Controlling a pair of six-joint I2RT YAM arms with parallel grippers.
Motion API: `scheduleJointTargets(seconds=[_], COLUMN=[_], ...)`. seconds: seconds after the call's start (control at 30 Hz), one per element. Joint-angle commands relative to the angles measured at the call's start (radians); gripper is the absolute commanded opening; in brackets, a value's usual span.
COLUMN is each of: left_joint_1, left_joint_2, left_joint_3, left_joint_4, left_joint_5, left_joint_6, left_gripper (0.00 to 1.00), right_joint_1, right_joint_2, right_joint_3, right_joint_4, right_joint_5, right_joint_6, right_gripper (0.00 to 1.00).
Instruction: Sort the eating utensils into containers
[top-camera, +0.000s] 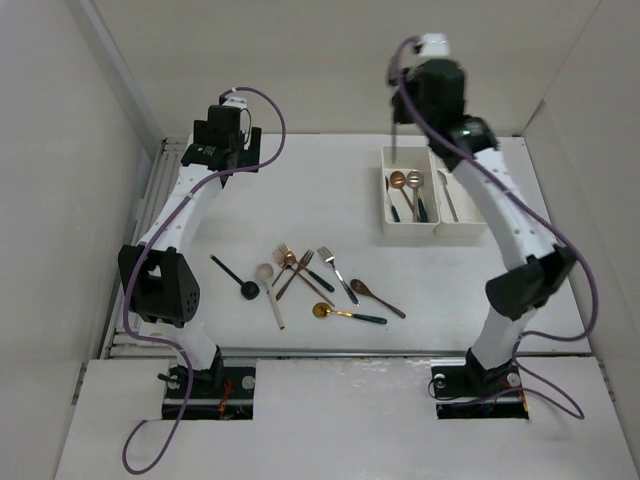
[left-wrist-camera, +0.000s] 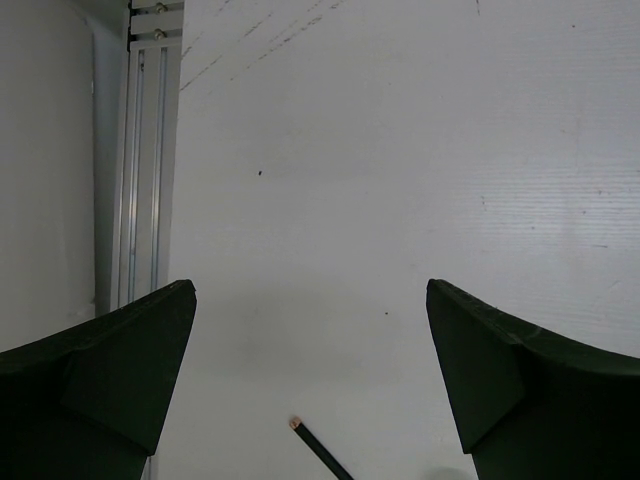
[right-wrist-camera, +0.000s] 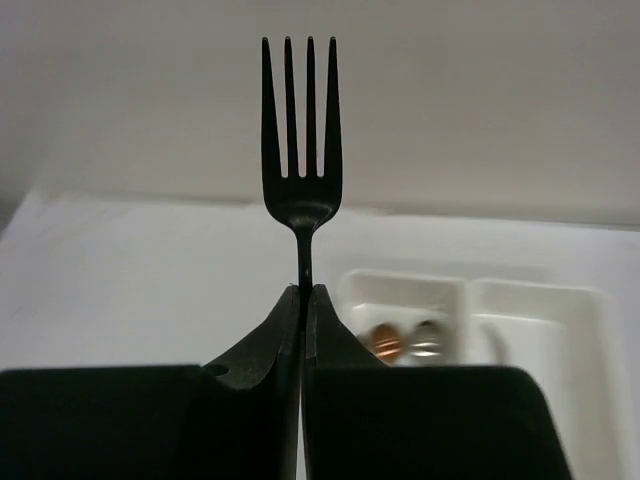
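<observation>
My right gripper (top-camera: 400, 112) is shut on the handle of a black fork (right-wrist-camera: 300, 120), tines pointing away from the wrist (right-wrist-camera: 303, 292). In the top view the fork (top-camera: 396, 140) hangs above the back end of the left white bin (top-camera: 408, 235). That bin holds a copper spoon (top-camera: 397, 180) and a silver spoon (top-camera: 413, 180). The right bin (top-camera: 460, 231) holds a silver utensil (top-camera: 447, 195). Both bins show blurred in the right wrist view (right-wrist-camera: 405, 285). My left gripper (top-camera: 222, 150) is open and empty (left-wrist-camera: 310, 290) high over the back left of the table.
Several utensils lie mid-table: a black spoon (top-camera: 238, 278), a cream spoon (top-camera: 270, 295), copper forks (top-camera: 290, 265), a silver fork (top-camera: 337, 272), a brown spoon (top-camera: 375, 297) and a gold spoon (top-camera: 345, 314). A dark handle tip (left-wrist-camera: 300, 428) shows below my left gripper. An aluminium rail (left-wrist-camera: 145, 150) runs along the left edge.
</observation>
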Motion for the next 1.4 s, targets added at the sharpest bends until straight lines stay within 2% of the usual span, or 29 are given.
scheduleJointTargets(seconds=[0.0,0.13,0.23,0.37,0.6,0.7,0.73,0.77,0.87,1.0,1.07,1.13,1.17,1.2,1.27,1.37], left_joint_1=[0.006,0.015,0.015,0.015,0.015,0.015,0.015,0.015,0.015,0.015,0.015,0.015,0.015,0.015,0.015,0.015], left_joint_2=[-0.051,-0.051,-0.051,-0.051,-0.051,-0.051,-0.051,-0.051,-0.051,-0.051,-0.051,-0.051,-0.051,-0.051,-0.051,-0.062], left_joint_3=[-0.004,-0.013,-0.013,-0.013,-0.022,-0.022,-0.022,-0.022,-0.022,-0.022,-0.022,-0.013,-0.013,-0.013,-0.022,-0.045], left_joint_4=[0.021,0.021,0.030,0.030,0.030,0.030,0.030,0.030,0.030,0.030,0.030,0.030,0.030,0.030,0.030,0.040], left_joint_5=[-0.025,-0.025,-0.016,-0.007,-0.007,-0.007,-0.007,-0.007,-0.016,-0.007,-0.007,-0.007,-0.007,-0.018,-0.027,-0.036], left_joint_6=[0.006,0.006,0.006,0.006,0.006,0.006,0.006,0.006,0.006,0.006,0.006,0.006,0.006,0.006,0.006,0.006], left_gripper=[1.00,1.00,1.00,1.00,1.00,1.00,1.00,1.00,1.00,1.00,1.00,1.00,1.00,1.00,1.00,1.00], right_joint_1=[-0.185,-0.328,-0.370,-0.413,-0.422,-0.422,-0.422,-0.422,-0.422,-0.412,-0.363,-0.305,-0.227,-0.180,-0.038,0.099], right_joint_2=[-0.006,0.014,0.014,0.060,0.177,0.230,0.241,0.252,0.220,0.131,0.077,-0.022,-0.056,-0.108,-0.124,-0.103], right_joint_3=[-0.035,-0.118,-0.251,-0.342,-0.356,-0.299,-0.287,-0.287,-0.276,-0.255,-0.255,-0.284,-0.345,-0.377,-0.431,-0.497], right_joint_4=[-0.033,-0.088,-0.021,0.051,0.082,0.042,0.010,-0.002,-0.011,-0.051,-0.076,-0.076,-0.059,-0.050,-0.050,-0.076], right_joint_5=[0.208,0.210,0.238,0.204,0.184,0.173,0.173,0.173,0.164,0.175,0.213,0.201,0.165,0.131,0.130,0.114], right_joint_6=[-0.088,-0.137,-0.165,-0.179,-0.189,-0.189,-0.179,-0.169,-0.160,-0.130,-0.129,-0.129,-0.129,-0.129,-0.090,-0.004], right_gripper=[0.00,0.00,0.00,0.00,0.00,0.02,0.21,0.32,0.55,0.65,0.67,0.76,0.78,0.85,0.85,0.83])
